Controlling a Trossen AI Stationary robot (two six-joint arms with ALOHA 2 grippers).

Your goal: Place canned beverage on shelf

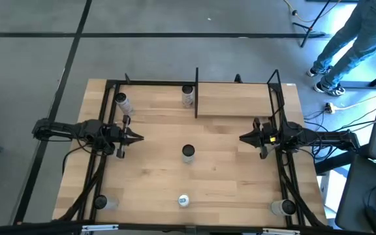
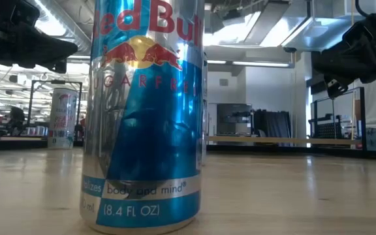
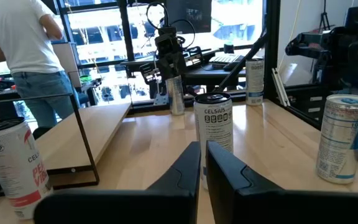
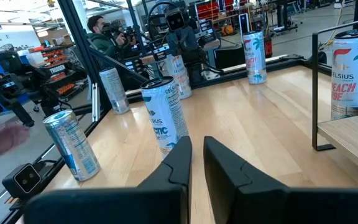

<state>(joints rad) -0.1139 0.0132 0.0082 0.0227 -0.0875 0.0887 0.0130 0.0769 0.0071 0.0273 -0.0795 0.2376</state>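
Observation:
A silver-and-white Celsius can (image 1: 187,153) stands upright on its base at the table's middle, between my two grippers; it also shows in the left wrist view (image 3: 213,123) and the right wrist view (image 4: 165,115). My left gripper (image 1: 138,138) hovers to its left, shut and empty, pointing at it (image 3: 202,144). My right gripper (image 1: 243,138) hovers to its right, shut and empty, pointing at it (image 4: 196,140). The shelf (image 1: 235,103), a light wooden board between thin black uprights, stands at the far right with nothing on it (image 3: 89,134).
Other cans stand upright: far left (image 1: 121,102), far middle beside the shelf's upright (image 1: 187,96), a blue Red Bull can at the near middle (image 1: 183,200) (image 2: 145,117), near left (image 1: 100,202), near right (image 1: 282,207). A black frame (image 1: 106,111) rims the table. People stand beyond the table.

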